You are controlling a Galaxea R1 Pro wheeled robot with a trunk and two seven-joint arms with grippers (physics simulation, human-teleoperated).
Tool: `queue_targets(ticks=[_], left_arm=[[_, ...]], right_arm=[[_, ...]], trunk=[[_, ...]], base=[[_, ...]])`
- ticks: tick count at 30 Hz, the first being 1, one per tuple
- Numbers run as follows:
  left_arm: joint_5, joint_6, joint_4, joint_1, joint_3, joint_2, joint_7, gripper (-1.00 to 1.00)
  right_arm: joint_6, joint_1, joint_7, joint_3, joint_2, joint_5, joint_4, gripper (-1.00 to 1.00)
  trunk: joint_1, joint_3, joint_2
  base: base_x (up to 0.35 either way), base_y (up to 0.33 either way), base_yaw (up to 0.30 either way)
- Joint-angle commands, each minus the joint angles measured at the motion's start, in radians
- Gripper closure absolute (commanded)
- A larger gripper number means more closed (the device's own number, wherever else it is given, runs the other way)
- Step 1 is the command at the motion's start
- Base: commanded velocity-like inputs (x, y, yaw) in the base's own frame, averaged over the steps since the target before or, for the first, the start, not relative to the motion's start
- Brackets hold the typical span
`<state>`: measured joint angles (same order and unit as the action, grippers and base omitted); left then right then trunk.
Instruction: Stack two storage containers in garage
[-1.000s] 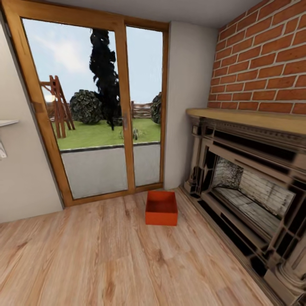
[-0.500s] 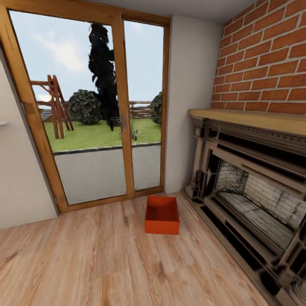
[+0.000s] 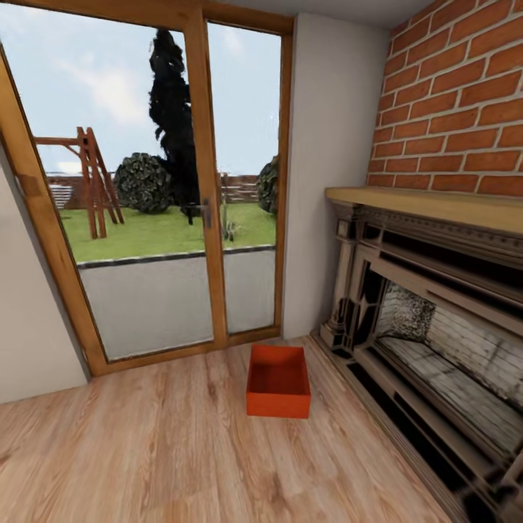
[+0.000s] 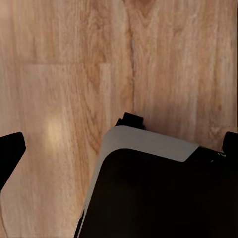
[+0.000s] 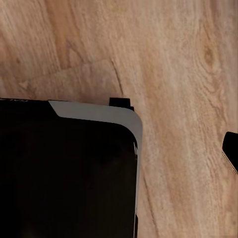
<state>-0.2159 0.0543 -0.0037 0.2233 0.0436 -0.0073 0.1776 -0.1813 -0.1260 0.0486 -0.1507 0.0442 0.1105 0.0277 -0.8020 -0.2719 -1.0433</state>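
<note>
One orange-red storage container (image 3: pixel 278 381) sits open and empty on the living room's light wood floor (image 3: pixel 167 450). It lies just in front of the wood-framed glass doors (image 3: pixel 203 211) and left of the fireplace (image 3: pixel 428 327). In the left wrist view my left gripper (image 4: pixel 121 148) is open, its black fingertips (image 4: pixel 11 151) far apart above the planks with nothing between them. In the right wrist view my right gripper (image 5: pixel 121 151) hangs over the floor. One fingertip (image 5: pixel 231 151) sits at the picture's edge, and the other is lost against my dark base.
The brick wall (image 3: pixel 457 109) and wooden mantel (image 3: pixel 436 207) stand on the right, with the fireplace's stone frame reaching to the floor. A plain wall (image 3: pixel 29 327) is at the left. My black, grey-edged base (image 4: pixel 158 193) shows under both wrists.
The whole head view has shifted: the camera has come closer to the doors and container, which now looks larger and lower. The container itself has not moved.
</note>
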Motion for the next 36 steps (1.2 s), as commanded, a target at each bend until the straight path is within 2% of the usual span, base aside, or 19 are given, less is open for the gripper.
queue_targets(ticks=[1,17,36], left_arm=[[-0.003,0.005,0.001,0.001,0.004,0.0,0.002,-1.0],[-0.005,0.013,0.001,0.001,0.004,-0.001,0.002,-1.0],[-0.006,0.012,0.001,0.001,0.004,-0.001,0.002,-1.0]], right_arm=[[-0.006,-0.001,0.005,-0.007,0.0,0.011,0.003,-1.0],[-0.006,-0.001,0.005,-0.007,0.0,0.011,0.003,-1.0],[-0.006,-0.001,0.005,-0.007,0.0,0.011,0.003,-1.0]], trunk=[[-0.001,-0.001,-0.001],[-0.001,-0.001,-0.001],[-0.001,-0.001,-0.001]], base=[[0.322,0.0,0.0],[0.298,0.062,0.0],[0.075,0.12,0.0]])
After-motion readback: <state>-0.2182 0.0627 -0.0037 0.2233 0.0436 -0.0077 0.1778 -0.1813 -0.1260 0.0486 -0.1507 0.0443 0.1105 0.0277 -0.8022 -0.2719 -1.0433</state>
